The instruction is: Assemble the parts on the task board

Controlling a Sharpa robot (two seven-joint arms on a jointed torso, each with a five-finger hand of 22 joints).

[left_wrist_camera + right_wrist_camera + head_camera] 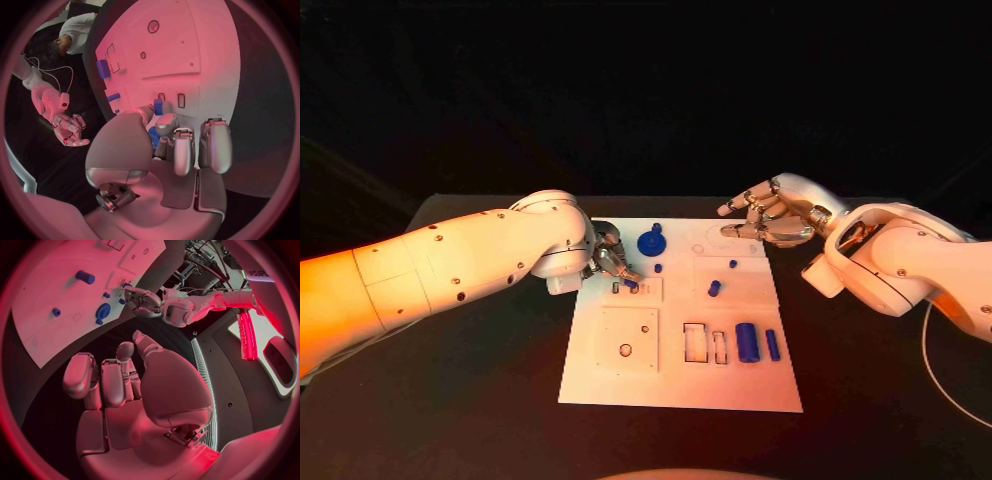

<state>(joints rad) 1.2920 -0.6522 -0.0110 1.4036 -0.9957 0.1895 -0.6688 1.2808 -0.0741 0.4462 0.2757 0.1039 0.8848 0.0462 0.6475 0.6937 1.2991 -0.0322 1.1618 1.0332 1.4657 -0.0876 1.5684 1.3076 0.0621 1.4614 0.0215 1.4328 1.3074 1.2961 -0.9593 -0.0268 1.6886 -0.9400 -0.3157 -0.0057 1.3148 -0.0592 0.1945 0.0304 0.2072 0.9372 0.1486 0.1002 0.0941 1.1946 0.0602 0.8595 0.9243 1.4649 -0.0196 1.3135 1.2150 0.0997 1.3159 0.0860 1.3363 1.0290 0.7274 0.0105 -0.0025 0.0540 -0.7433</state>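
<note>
Parts lie on the white board (678, 385) in the middle of the bench, and the left hand (610, 262) pinches a small blue peg (630, 283) over two small slots, so next it likely must push it straight down, while the right hand (769, 215) waits, fingers apart and holding nothing.

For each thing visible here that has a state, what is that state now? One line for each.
left robot hand: fingertips over the task board, pinching a small blue part.
small blue part: held over the board, beside two small slots.
right robot hand: raised over the board's far right corner, fingers apart, holding nothing.
task board: flat on the table.
two blue cylinders: lying side by side on the board.
</note>
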